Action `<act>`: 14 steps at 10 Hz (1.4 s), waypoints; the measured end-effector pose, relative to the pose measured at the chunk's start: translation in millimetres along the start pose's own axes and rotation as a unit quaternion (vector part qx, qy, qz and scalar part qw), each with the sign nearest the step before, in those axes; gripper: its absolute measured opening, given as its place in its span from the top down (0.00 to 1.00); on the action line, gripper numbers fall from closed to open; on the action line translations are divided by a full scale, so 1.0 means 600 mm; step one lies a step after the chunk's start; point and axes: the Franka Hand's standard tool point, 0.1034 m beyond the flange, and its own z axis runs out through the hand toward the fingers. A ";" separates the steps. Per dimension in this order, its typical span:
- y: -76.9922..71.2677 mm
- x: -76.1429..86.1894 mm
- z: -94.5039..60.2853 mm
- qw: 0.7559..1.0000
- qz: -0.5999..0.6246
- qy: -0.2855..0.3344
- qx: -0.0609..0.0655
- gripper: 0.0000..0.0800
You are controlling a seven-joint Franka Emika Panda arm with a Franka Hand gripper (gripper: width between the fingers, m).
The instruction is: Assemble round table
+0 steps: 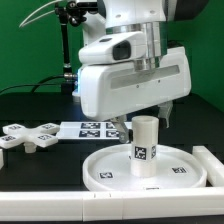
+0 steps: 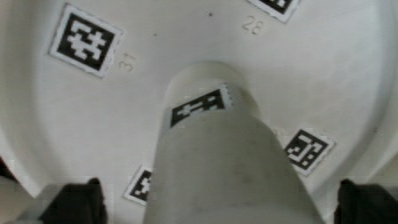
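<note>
The disc [image 1: 105, 172] lies flat on the black surface [image 1: 40, 165], its raised rim running all the way round. A white rail [image 1: 207, 160] sits just beside the rim on the exterior view's right. Another rail [image 1: 50, 206] runs along the near edge of the surface, in front of the disc. Behind the disc, toward the exterior view's left, lies the marker board [image 1: 92, 128]. The foot [image 1: 26, 136] rests well apart from the disc on that same side, with a stretch of bare surface between them.

The post [image 1: 145, 145] stands upright at about the disc's centre, its tagged side facing the exterior camera. In the wrist view the post [image 2: 222, 150] rises from the disc's floor [image 2: 107, 110] among several tags.

The jaws hang directly over the disc, spread wide, one on either side of the post's upper part. The dark fingertips [image 2: 79, 200] show a gap to the post on both sides, so they grip nothing.
</note>
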 end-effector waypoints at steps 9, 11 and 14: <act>-0.006 0.002 0.004 0.944 -0.328 -0.034 -0.015 0.19; -0.008 0.003 0.004 0.929 -0.368 -0.038 -0.016 0.19; -0.009 0.003 0.005 0.902 -0.429 -0.046 -0.017 0.19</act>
